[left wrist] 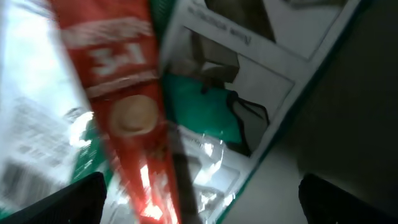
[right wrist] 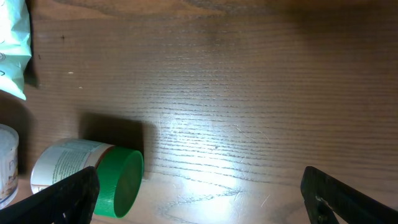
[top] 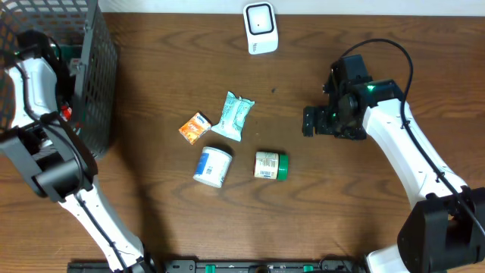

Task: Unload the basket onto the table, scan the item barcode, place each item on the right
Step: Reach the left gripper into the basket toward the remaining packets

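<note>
My left gripper (left wrist: 199, 208) is open inside the black mesh basket (top: 102, 83), its dark fingertips (left wrist: 68, 202) spread wide. Just below it lie a red packet (left wrist: 124, 93) and white-and-green packages (left wrist: 249, 81), blurred; nothing is between the jaws. A white barcode scanner (top: 260, 28) stands at the back of the table. My right gripper (top: 314, 121) hovers open over bare wood, right of the loose items. A green-capped bottle (right wrist: 93, 177) lies on its side by its left fingertip, untouched.
On the table's middle lie an orange packet (top: 195, 127), a teal pouch (top: 234, 116), a white tub (top: 213, 166) and the green-capped bottle (top: 270, 165). The basket stands at the far left edge.
</note>
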Action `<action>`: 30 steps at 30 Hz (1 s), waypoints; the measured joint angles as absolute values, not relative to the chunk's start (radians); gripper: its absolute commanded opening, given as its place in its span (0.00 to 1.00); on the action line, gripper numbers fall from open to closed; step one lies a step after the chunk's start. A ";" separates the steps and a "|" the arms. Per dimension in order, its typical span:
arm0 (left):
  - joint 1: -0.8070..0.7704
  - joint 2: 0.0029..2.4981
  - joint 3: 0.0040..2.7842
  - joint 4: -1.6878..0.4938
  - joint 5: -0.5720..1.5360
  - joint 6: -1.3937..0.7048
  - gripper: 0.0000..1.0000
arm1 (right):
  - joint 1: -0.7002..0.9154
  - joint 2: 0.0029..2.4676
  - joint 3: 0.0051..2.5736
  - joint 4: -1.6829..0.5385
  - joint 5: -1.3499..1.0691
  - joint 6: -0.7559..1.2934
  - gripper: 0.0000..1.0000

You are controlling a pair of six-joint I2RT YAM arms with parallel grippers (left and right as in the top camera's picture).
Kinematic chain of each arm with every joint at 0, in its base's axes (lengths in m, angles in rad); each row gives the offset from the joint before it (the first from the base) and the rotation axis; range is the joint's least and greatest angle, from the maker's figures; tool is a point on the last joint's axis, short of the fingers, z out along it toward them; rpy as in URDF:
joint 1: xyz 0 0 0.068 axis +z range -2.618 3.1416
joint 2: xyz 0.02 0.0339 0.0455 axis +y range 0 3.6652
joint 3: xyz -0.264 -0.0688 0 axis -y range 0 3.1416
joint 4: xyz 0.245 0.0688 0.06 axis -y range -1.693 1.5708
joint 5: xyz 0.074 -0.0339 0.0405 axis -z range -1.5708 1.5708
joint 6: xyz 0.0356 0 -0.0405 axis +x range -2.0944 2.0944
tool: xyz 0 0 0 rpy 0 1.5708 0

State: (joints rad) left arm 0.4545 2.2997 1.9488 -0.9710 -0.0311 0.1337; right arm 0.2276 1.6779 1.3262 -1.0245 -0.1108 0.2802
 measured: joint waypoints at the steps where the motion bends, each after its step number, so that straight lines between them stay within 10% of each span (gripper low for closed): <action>1: 0.455 2.312 1.948 -0.969 -0.031 0.142 0.99 | 0.228 1.678 1.326 -1.024 -0.111 0.280 0.99; 30: 0.479 2.260 1.809 -0.734 -0.197 0.162 0.89 | 0.228 1.678 1.326 -1.024 -0.111 0.280 0.99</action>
